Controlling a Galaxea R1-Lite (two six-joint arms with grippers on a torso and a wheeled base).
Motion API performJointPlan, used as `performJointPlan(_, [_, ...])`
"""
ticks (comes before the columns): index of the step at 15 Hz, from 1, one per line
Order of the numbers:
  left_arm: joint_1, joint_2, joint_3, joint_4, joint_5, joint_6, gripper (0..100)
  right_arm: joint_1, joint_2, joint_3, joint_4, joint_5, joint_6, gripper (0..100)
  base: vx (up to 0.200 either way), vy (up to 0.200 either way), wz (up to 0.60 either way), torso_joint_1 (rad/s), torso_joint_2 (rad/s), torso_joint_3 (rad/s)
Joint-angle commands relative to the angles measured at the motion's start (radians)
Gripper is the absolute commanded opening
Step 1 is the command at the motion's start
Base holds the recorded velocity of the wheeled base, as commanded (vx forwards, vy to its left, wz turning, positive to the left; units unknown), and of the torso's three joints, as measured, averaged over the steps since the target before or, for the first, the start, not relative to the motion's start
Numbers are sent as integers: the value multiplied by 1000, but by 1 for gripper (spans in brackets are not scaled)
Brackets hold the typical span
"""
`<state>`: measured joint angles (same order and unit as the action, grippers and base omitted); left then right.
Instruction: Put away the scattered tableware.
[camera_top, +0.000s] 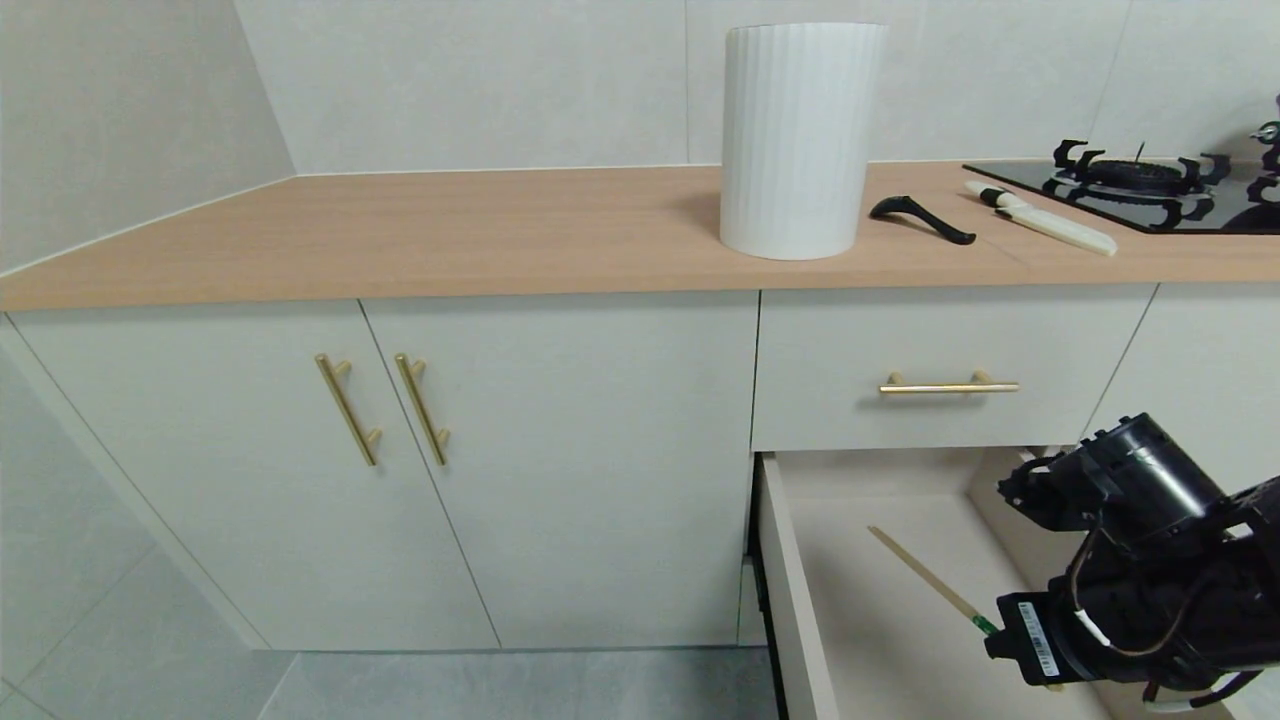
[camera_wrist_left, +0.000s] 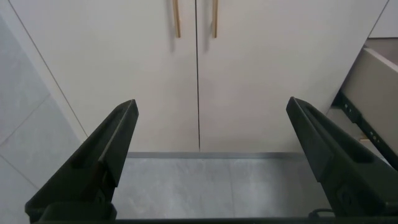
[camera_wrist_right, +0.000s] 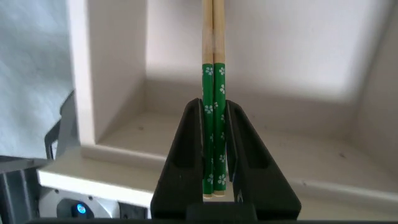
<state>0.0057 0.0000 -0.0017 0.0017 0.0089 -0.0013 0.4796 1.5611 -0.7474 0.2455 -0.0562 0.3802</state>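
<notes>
2 chopsticks (camera_wrist_right: 213, 37), pale wood with green flowered ends, lay side by side and were pinched at those green ends by the right gripper (camera_wrist_right: 214, 106), its fingers (camera_wrist_right: 186, 149) pressed against them from both sides. In the head view this arm hung low on the right over the open drawer (camera_top: 792, 590), and the sticks slanted away from it above the drawer's bare pale floor. Whether their far tips touched that floor could not be told.

Off to the left and low down, the left gripper (camera_wrist_left: 211, 106) was spread wide with nothing between its 2 dark fingers (camera_wrist_left: 106, 149). It faced the seam between the 2 cabinet doors (camera_top: 560, 470), just above the grey floor tiles (camera_wrist_left: 186, 186). Each door carried 1 gold bar handle (camera_top: 347, 408).

Directly above the open drawer sat a closed drawer front (camera_top: 1040, 340) with a horizontal gold pull (camera_top: 948, 386).

Farther back ran the wooden countertop (camera_top: 450, 225). A tall white ribbed container (camera_top: 798, 140) stood upright on it. Just beside that, toward the right, lay a small black curved utensil (camera_top: 920, 217), and near it, apart from it, a pale knife (camera_top: 1045, 218) lay flat at a slant. Beyond the knife, at the right end, was a black gas hob (camera_top: 1140, 180), backed by a pale tiled wall (camera_top: 480, 80).
</notes>
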Motion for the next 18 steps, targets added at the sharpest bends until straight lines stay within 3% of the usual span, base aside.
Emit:
performJointPlan(1, [0,0,0,0,0,0,100,1,62,-10,-46,-1,-6,0,0,0,0,0,0,0])
performJointPlan(6, [0,0,0,0,0,0,100,-1,367,-158,-118,-102,-55,0,0,0,0,0,0,0])
performJointPlan(13, [0,0,0,0,0,0,100,1,656,-156,-385,-119,-52,0,0,0,0,0,0,0])
performJointPlan(16, [0,0,0,0,0,0,100,1,731,-156,-433,-142,-50,0,0,0,0,0,0,0])
performJointPlan(18, [0,0,0,0,0,0,100,1,787,-153,-494,-194,-50,0,0,0,0,0,0,0])
